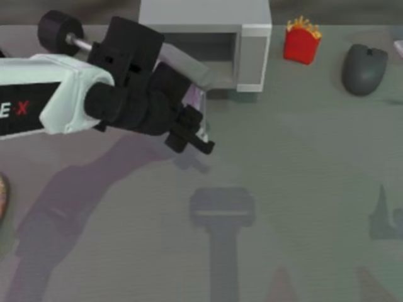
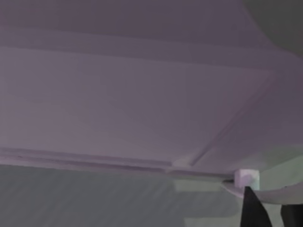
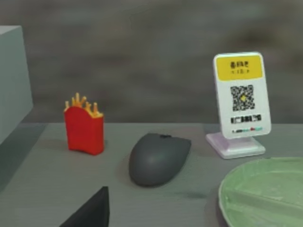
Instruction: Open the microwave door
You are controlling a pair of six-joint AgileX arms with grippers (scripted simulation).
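A rendered, staged tabletop is shown rather than a real room, with a loose flavour of a snack-bar or shop counter. A plain grey counter (image 1: pixel 302 189) is seen from above, with a flat blurred backdrop behind it in the right wrist view. A microwave (image 1: pixel 208 25) is placed at 12 o'clock, and a red carton of fries (image 1: pixel 302 41) stands at 1 o'clock beside it. A QR payment stand (image 3: pixel 240 101) with a yellow header is set near a dark computer mouse (image 1: pixel 364 68) at 2 o'clock. A pale green plate (image 3: pixel 265 194) lies close by. Walls, shelving and other furniture are not shown.
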